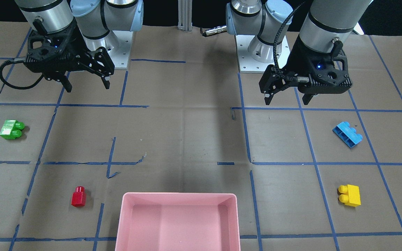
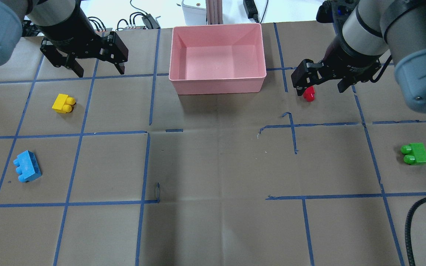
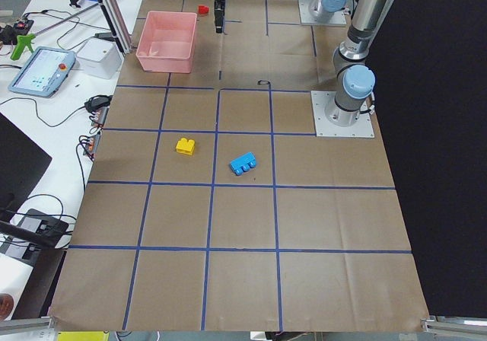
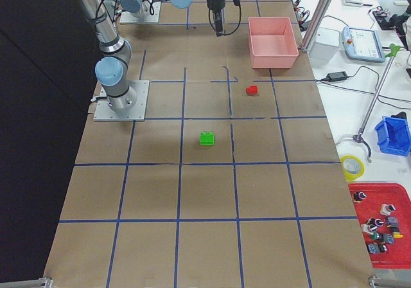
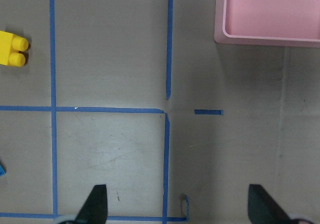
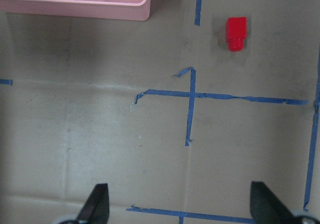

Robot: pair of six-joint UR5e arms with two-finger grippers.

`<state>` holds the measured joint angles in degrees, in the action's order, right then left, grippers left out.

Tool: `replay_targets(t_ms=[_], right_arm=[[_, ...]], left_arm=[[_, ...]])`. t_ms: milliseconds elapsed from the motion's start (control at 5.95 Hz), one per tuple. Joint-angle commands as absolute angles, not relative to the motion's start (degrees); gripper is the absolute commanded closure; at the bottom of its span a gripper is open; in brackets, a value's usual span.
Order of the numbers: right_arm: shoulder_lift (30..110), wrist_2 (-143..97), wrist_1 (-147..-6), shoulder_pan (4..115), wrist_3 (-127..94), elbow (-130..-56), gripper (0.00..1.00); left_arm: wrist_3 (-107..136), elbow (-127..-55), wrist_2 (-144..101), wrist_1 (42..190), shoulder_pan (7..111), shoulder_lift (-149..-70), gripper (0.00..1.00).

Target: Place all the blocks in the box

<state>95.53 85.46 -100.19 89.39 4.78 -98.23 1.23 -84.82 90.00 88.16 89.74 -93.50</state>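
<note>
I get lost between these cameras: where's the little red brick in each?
Front-facing: red brick lower left.
Overhead: upper right.
Exterior left: top edge.
Exterior right: centre.
Left wrist: not in it.
Right wrist: upper right.
Shared landmark: the pink box, seen in every view.

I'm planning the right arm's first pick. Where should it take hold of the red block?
Come straight down on the red block and pinch its square body across the two flat side faces. It lies tipped over with its stud pointing along the table, so closing along that axis would likely land one finger on the rounded stud.
</note>
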Motion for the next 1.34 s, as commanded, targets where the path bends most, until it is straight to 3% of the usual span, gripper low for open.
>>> replay_targets(t_ms=[0,1176], right_arm=[[95.7,85.6,-100.8,89.3,4.8,-98.4,0.0],[95.0,86.5,-101.1,89.3,4.7,-97.9,0.0]], left_arm=[[1.3,-84.8,90.0,88.2,89.7,-93.4,0.01],[0.5,-85.2,90.3,88.2,89.6,-92.7,0.01]])
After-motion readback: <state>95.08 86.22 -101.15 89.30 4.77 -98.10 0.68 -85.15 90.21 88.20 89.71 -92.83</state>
